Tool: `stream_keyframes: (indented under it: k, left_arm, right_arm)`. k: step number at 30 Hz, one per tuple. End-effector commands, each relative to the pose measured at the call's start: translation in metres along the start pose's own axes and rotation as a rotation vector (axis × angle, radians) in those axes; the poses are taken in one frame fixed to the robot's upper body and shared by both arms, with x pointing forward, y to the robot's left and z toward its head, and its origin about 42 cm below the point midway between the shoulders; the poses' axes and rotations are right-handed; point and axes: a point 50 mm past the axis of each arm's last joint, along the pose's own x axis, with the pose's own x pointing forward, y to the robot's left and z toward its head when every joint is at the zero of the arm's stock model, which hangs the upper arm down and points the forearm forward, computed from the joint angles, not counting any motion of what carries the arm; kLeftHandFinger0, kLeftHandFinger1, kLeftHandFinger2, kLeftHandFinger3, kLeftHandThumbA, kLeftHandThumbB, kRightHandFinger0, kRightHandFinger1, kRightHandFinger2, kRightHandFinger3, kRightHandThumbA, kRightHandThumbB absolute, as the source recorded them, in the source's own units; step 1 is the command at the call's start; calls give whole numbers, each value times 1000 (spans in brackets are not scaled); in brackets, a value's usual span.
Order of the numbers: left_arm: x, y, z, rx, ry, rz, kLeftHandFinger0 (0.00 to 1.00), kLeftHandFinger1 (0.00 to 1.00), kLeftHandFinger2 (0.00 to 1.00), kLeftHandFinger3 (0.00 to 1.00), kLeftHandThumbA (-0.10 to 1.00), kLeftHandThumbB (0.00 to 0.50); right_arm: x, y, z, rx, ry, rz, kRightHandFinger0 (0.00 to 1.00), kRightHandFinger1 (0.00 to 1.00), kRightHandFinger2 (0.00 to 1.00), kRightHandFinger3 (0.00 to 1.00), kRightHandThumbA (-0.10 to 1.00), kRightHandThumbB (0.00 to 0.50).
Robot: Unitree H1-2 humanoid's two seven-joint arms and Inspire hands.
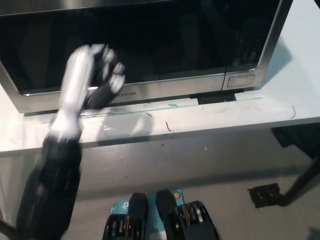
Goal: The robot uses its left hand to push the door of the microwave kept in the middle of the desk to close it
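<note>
just behind the blurred left hand point(95, 75) stands the microwave door point(150, 45).

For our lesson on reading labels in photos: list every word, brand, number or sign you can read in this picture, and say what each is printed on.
"...WARE": the end of a brand name on the lower trim of the microwave door; the left hand hides its start.
Control panel at the microwave's right: marks too dark and small to read.
Teal label at the picture's bottom: too small to read.
</note>
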Motion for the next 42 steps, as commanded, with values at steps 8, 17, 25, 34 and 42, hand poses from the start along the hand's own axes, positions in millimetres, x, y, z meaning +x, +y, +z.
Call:
stream_keyframes:
  k: [8,17,25,34,42]
  left_arm:
    - [-103,42,1,-109,162,175,0,1,92,256,-100,39]
    - [-186,31,-28,-94,487,212,14,5,91,277,-100,63]
    - [-253,2,-68,-55,816,273,14,21,110,303,-100,57]
    - [-273,-2,-103,-145,1156,406,0,0,97,280,-100,68]
    - [-276,8,-119,-92,1268,425,30,40,152,354,-100,53]
  right_arm:
    - [10,-3,24,9,-68,-17,719,645,624,512,-100,193]
    - [11,0,26,-9,-70,-19,774,690,656,522,-100,195]
    - [11,-2,27,2,-80,-20,697,635,604,506,-100,201]
    - [13,1,30,-10,-77,-15,689,630,597,520,-100,201]
    - [14,1,30,0,-86,-11,675,623,602,538,-100,195]
